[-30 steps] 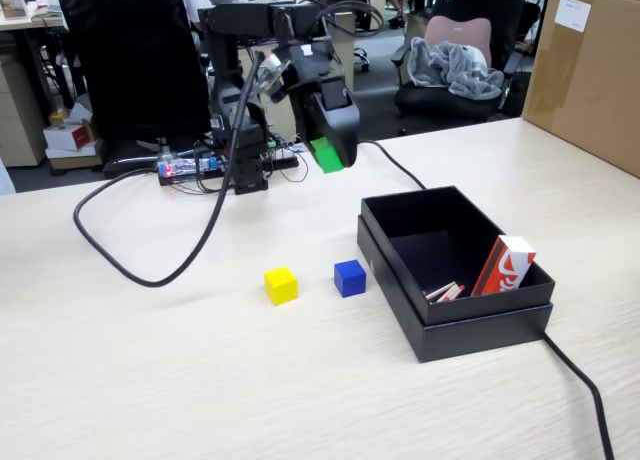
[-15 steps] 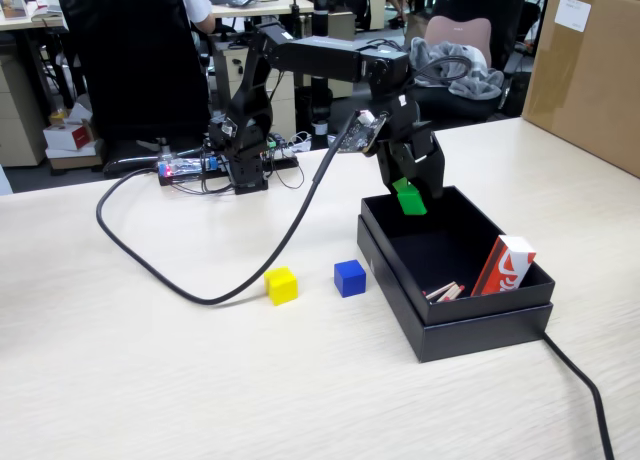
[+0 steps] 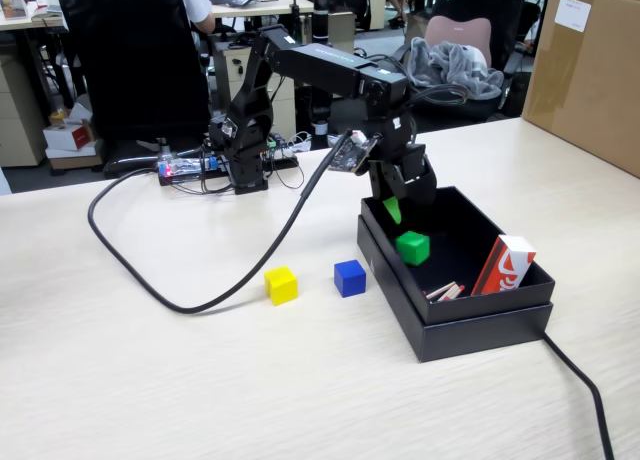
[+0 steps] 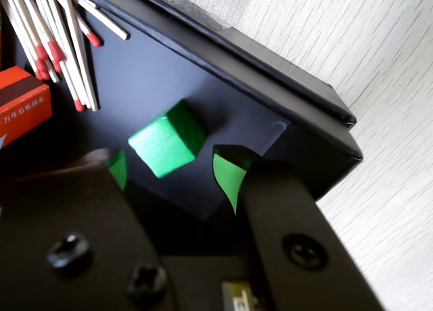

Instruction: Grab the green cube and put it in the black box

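Fingers (image 4: 176, 172) spread, green tips either side of the cube (image 4: 166, 142) in the wrist view, with clear gaps both sides; nothing pinched. In the fixed view the fingers (image 3: 392, 209) hang over the back part of the box, above the cube.

Table (image 3: 150, 380): pale wood grain, carries everything listed below.

Carton (image 3: 590, 70): brown, stands at the right rear edge of the table in the fixed view.

Arm (image 3: 320, 70): black, base at the back of the table, reaching right toward the box. A thick black cable (image 3: 180, 300) loops across the table in front of it.

Box (image 3: 470, 325): black, shallow, double rim, right of centre. Wrist view shows its corner wall (image 4: 284, 74) against the table.

Matchbox (image 3: 503, 265): red and white, leaning against the box's right front wall, inside.

Cube (image 3: 412, 247): green, resting on the box floor, left of the matchbox, free of the fingers.

Blue cube (image 3: 349, 278): on the table just left of the box, not touching.

Yellow cube (image 3: 281, 285): on the table left of the blue one, apart from it.

Matches (image 4: 57, 40): red-headed, loose on the box floor beside the matchbox.
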{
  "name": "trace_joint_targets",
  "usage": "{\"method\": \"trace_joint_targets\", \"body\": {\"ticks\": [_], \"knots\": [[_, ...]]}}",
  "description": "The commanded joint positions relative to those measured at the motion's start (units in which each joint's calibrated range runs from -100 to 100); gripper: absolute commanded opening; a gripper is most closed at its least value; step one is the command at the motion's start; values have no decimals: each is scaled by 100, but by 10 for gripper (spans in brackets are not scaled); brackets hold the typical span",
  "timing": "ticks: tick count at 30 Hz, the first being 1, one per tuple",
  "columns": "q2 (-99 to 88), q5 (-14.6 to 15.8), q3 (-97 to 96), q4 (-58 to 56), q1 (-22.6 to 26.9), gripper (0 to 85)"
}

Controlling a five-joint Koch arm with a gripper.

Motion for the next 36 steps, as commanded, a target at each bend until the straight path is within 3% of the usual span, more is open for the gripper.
{"method": "trace_joint_targets", "body": {"ticks": [1, 6, 15, 26, 36], "knots": [[-52, -20, -214, -138, 10, 355], [-741, -24, -214, -138, -34, 468], [-3288, -83, -214, -129, -332, 477], [-7143, -391, -3197, -8, -1636, 484], [-9496, -435, -6279, 329, -1968, 504]]}}
